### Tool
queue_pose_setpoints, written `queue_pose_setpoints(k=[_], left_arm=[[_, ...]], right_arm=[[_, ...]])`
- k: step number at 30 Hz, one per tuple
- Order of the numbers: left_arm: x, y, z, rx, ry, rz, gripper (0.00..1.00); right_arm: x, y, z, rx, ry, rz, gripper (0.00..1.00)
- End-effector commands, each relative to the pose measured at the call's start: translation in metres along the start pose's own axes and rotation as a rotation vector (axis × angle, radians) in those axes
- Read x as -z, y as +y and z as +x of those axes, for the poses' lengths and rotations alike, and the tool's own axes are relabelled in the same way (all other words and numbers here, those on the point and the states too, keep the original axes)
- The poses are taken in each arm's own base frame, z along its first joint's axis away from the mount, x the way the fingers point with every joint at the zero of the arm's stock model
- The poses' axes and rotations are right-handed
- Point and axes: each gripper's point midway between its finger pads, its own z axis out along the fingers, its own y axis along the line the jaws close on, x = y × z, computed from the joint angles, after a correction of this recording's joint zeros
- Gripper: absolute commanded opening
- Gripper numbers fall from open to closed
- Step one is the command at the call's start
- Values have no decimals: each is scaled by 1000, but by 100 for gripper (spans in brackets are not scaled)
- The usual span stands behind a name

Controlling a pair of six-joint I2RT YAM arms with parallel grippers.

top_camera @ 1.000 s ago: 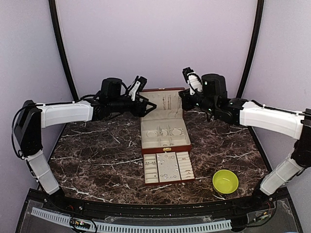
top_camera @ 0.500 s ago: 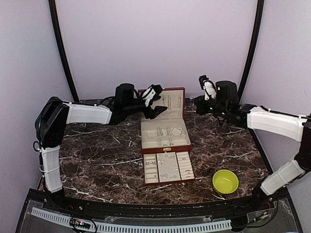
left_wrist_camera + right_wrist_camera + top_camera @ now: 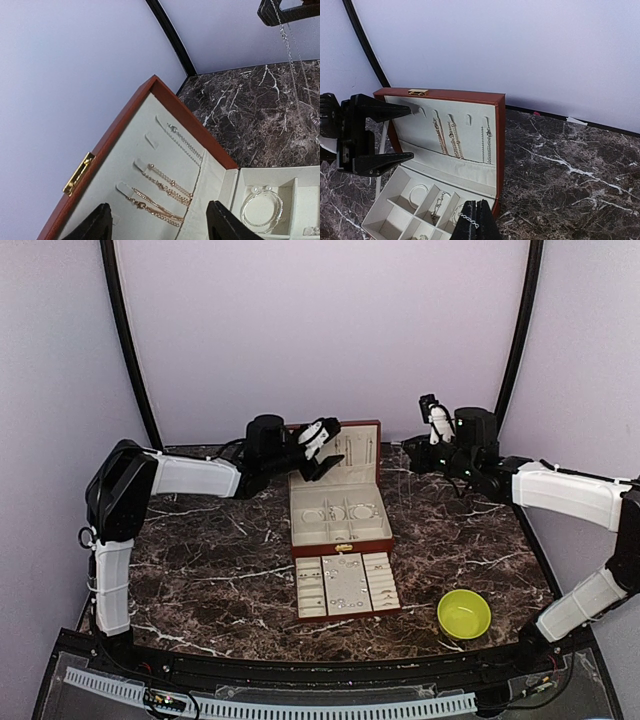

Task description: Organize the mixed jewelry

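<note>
**A:** Where is the jewelry to be found?

**B:** A thin silver chain (image 3: 289, 47) is gripped by the right gripper (image 3: 476, 206), whose fingers are pressed fully together on it. The chain is seen hanging straight down under those fingers, over the marble table (image 3: 200, 560) and near the right edge of the raised lid (image 3: 501, 140).

**A:** And the other pieces?

**B:** More chains (image 3: 451, 137) are hung on the cream lining of the lid, to the left of the right gripper and straight ahead of the left gripper (image 3: 160, 220). Bracelets (image 3: 245, 210) are laid in the compartments of the box (image 3: 341, 548), lower than both grippers. Small pieces (image 3: 345, 590) are spread on the tray (image 3: 350, 616). It is placed just in front of the box, on the side of the arm bases, well apart from both grippers.

**A:** How is the left gripper found?

**B:** It is opened wide and nothing is held in it. It is kept at the left edge of the lid, with the fingers pointed towards the lining. Whether the lid is touched cannot be told.

**A:** Is anything else seen?

**B:** A yellow-green bowl (image 3: 464, 612) is seen on the table, well apart from the right gripper, towards the base of the right arm.
</note>
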Motion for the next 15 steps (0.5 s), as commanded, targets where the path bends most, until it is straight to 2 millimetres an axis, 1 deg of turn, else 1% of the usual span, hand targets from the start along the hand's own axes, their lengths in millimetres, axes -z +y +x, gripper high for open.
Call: queue_pose_setpoints(k=[1,7,15], left_arm=[[-4,12,-16,-64,-22,-71,67],[-4,23,-13,-64,-3,-147,67],[-7,30,-15,-49,-4,-193,67]], right_arm=[[1,3,-10,-20,-48,-35,0],[2,4,-9,-30,-50,-50,0],[1,6,-5,-43,-42,-62,0]])
